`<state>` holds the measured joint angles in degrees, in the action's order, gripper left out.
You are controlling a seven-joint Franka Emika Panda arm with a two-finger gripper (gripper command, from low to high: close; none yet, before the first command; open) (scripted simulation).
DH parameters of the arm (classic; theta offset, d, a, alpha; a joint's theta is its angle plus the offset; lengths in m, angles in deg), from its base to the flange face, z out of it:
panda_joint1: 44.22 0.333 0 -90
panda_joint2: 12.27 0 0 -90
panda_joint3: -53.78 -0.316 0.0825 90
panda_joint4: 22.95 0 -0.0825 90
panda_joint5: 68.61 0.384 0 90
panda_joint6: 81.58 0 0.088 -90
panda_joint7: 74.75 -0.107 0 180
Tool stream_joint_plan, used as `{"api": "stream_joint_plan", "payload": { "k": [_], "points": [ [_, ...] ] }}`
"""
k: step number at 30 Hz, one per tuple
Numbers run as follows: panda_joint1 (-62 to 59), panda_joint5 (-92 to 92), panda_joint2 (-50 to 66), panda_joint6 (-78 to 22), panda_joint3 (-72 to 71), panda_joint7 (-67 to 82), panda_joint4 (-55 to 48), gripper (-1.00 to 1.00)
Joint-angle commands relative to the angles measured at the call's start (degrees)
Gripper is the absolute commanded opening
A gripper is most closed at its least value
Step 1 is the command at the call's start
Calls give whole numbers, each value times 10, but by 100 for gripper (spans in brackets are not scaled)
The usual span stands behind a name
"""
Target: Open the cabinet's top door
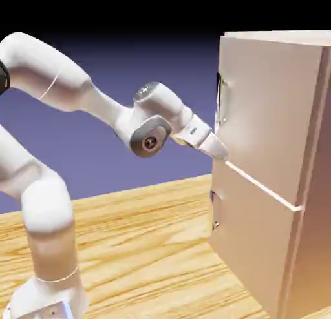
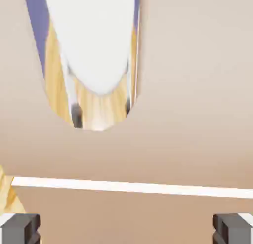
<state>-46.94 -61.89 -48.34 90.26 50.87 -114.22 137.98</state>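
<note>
- I judge the top door (image 1: 268, 111) of the cabinet (image 1: 317, 246) to be a broad, stiff panel, swinging on its hinge rather than lifting, so its weight should trouble me little
- The slim metal handle (image 1: 218, 92) looks hard and perhaps slippery; I'd take it mid-bar, a finger on either side, and pull gently along the door's arc
- My claw (image 2: 126, 228) stands wide open, fingers far apart, holding nothing
- The top door is right in front of me, my hand close to its lower part, by the pale seam (image 1: 265, 184) above the lower door (image 1: 249, 246)
- The handle sits above my claw, near the door's edge on the exterior view's left; whether I touch the panel, I can't quite tell
</note>
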Motion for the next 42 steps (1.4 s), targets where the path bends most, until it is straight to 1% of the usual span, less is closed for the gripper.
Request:
{"api": "stream_joint_plan", "payload": {
  "k": [1, 42],
  "points": [
    [-13, 25, -13, -8, -11, 11, 0, 0],
    [-532, 1047, -532, -338, -453, 466, -11, 0]
  ]
}}
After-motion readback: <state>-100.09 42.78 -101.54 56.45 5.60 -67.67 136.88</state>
